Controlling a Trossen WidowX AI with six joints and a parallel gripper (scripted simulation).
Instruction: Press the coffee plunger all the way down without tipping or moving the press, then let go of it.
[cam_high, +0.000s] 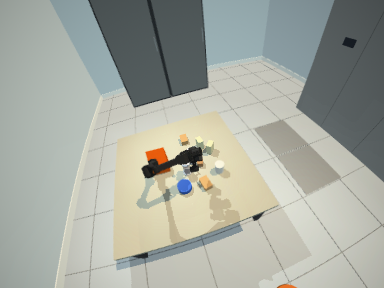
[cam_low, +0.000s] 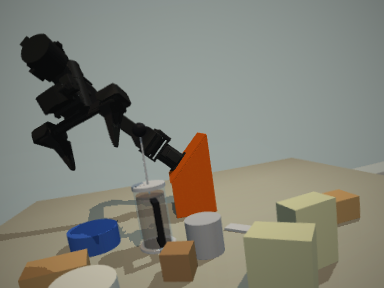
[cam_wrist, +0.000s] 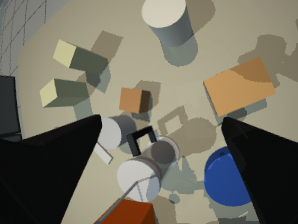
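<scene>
Press (cam_low: 152, 217) body clear glass, thin metal rod; claw (cam_low: 92, 137) matt black; table (cam_low: 260, 185) matt beige
</scene>
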